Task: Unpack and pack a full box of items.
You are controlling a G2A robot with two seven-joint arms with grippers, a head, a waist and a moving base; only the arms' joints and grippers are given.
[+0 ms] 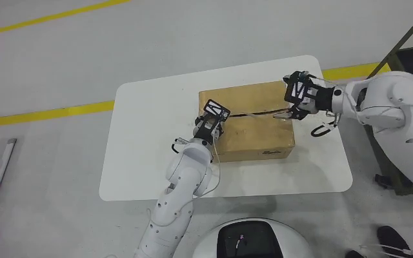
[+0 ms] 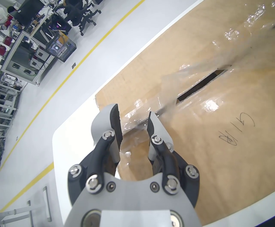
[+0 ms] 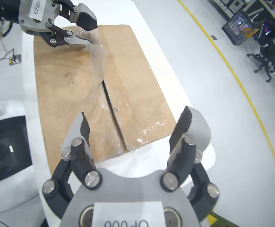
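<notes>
A brown cardboard box (image 1: 248, 129) lies on the white table (image 1: 148, 142), its top flaps meeting at a dark seam (image 3: 111, 111). Clear tape (image 3: 96, 64) runs along that seam and is partly peeled up at the box's left end. My left gripper (image 1: 205, 120) is at that end, open, its fingertips (image 2: 116, 120) on either side of the lifted tape strip (image 2: 171, 86). From the right wrist view the strip rises to that gripper's lower finger (image 3: 82, 43). My right gripper (image 3: 133, 126) hovers open above the box's right end (image 1: 285, 100), holding nothing.
Bare table surface (image 1: 135, 168) extends left of and in front of the box. Yellow floor lines (image 1: 58, 113) run behind the table. Racks and office chairs (image 2: 79, 13) stand far off in the room.
</notes>
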